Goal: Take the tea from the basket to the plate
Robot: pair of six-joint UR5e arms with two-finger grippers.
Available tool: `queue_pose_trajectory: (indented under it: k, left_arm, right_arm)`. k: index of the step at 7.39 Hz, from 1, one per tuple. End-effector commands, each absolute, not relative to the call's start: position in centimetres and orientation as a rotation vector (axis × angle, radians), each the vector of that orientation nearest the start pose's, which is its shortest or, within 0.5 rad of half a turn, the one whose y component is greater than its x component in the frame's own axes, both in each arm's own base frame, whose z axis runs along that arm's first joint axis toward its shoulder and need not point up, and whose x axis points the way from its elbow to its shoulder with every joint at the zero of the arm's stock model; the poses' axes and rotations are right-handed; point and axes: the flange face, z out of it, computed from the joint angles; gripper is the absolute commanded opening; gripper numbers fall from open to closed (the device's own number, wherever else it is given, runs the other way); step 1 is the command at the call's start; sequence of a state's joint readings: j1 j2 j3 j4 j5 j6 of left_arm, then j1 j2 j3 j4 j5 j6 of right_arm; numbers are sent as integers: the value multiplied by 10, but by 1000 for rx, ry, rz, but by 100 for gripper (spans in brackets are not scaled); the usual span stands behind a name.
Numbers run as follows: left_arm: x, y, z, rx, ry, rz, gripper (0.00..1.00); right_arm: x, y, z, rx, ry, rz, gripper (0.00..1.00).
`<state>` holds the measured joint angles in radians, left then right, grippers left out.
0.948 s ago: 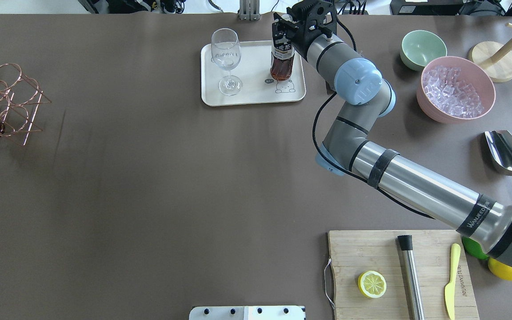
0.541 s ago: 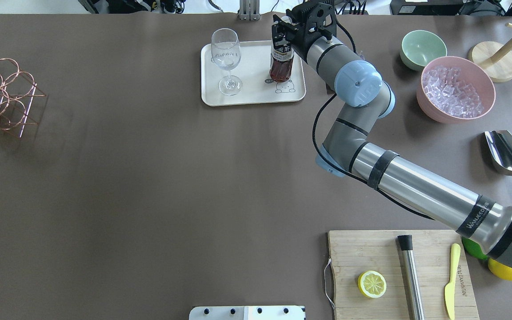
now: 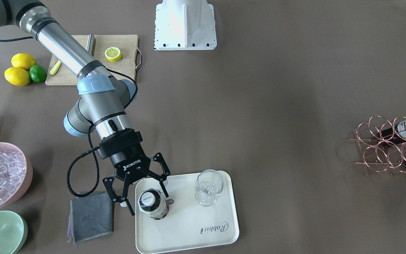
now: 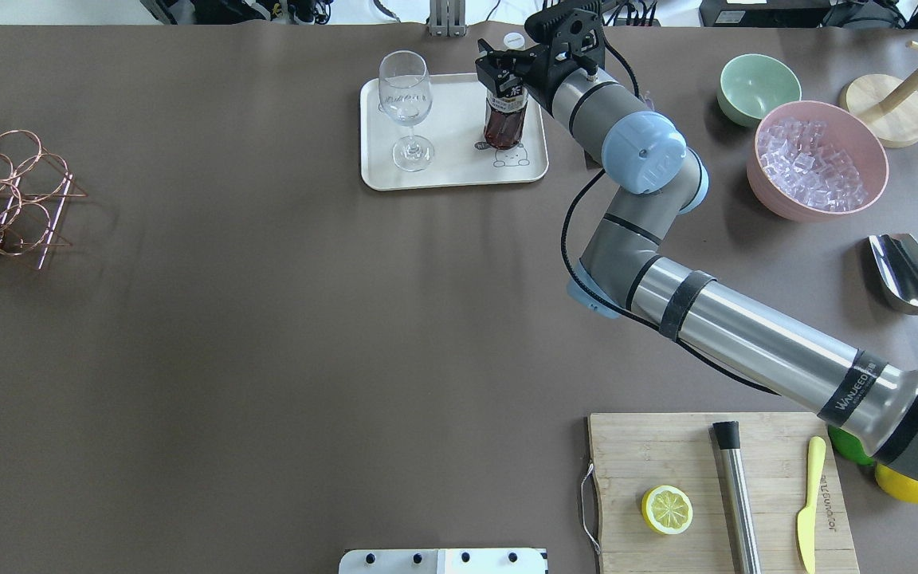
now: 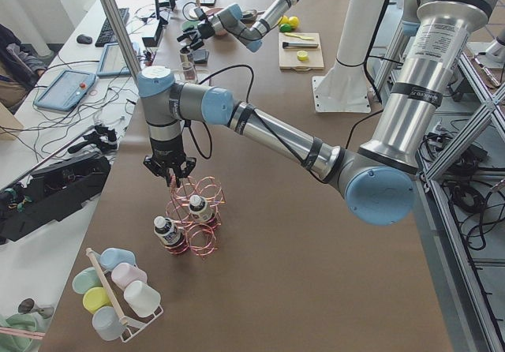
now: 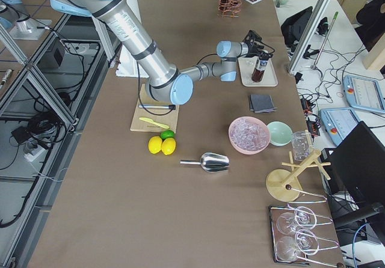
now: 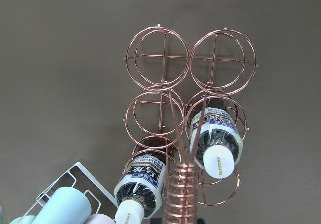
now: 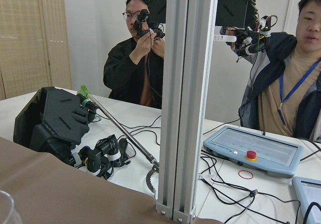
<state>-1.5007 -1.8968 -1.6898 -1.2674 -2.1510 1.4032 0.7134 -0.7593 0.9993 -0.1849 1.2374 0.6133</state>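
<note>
One tea bottle (image 3: 152, 206) stands upright on the cream plate (image 3: 196, 225), near the bear drawing in the overhead view (image 4: 504, 123). My right gripper (image 3: 149, 203) is open, with a finger on each side of the bottle's cap, apart from it. The copper wire basket (image 4: 5, 191) stands at the table's left end and holds two more tea bottles (image 7: 215, 138) (image 7: 140, 184). My left gripper (image 5: 170, 180) is at the basket's coiled handle. It is closed on the handle.
A wine glass (image 3: 208, 187) stands on the plate beside the bottle. A grey cloth (image 3: 90, 215) lies by the plate. A pink bowl of ice (image 4: 817, 159), a green bowl (image 4: 758, 88), a scoop (image 4: 909, 275) and a cutting board (image 4: 714, 494) are on the right. A cup rack (image 5: 118, 297) stands by the basket.
My right gripper has opened and let go of the tea bottle, which now stands on the plate. The basket at the left has shifted and levelled out.
</note>
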Motion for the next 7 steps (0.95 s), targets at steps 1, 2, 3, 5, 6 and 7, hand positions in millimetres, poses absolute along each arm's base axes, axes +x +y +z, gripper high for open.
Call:
queue_pose_trajectory:
  k: [1,2,3,5,6,7]
  left_arm:
    - [-36,-601,466,511,408,1466,0]
    - [-36,-601,465,512,407,1467,0]
    - [-35,-602,464,513,407,1466,0]
    - [-36,-601,464,510,409,1463,7]
    - [-36,-600,466,507,412,1464,98]
    - [-37,-599,466,506,412,1462,99]
  right_arm:
    - [-478,-634,255,1364,-889,85,100]
    - [-478,-634,256,1364,-889,85,100]
    - [-477,-633,252,1367,-897,87,100]
    - [-459,-626,235,1370,-913,88,100]
    - [-445,-616,218,1359,-903,86,100]
    - [-439,-612,214,1337,-881,74,100]
